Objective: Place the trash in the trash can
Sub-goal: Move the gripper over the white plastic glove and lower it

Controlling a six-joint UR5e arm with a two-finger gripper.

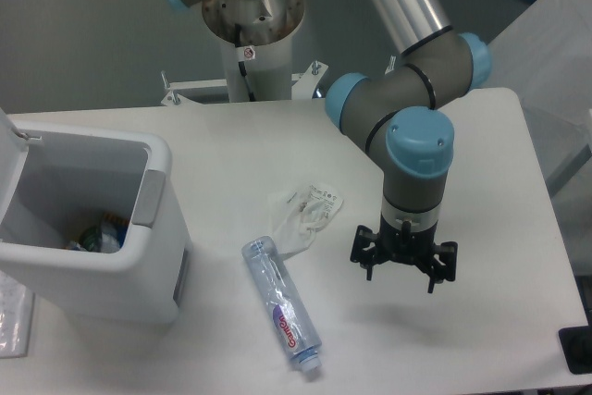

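From my remote seat I see the gripper point(400, 275) hanging above the table point(490, 321), its two dark fingers spread apart with nothing between them. It casts a soft shadow on the matte white surface below. The arm point(412, 136) above it is smooth grey metal tubing with rounded light-blue caps at the joints.

To the gripper's left, well apart from it, lies the wrapper point(303, 213), a crumpled piece of thin, whitish, see-through plastic with small dark print on its upper right corner. Its lower edge sits just beside, maybe touching, the base end of the bottle point(282, 306). The bottle is clear ribbed plastic, lying on its side at a slant, with a pink-red label near the neck and its cap end pointing toward the front edge of the table.

Farther left stands the trash can point(157, 256), a boxy white plastic bin with rounded corners and a grey panel on the side facing the bottle. Its lid point(11, 150) is tipped up, and I can make out some colourful scraps inside.
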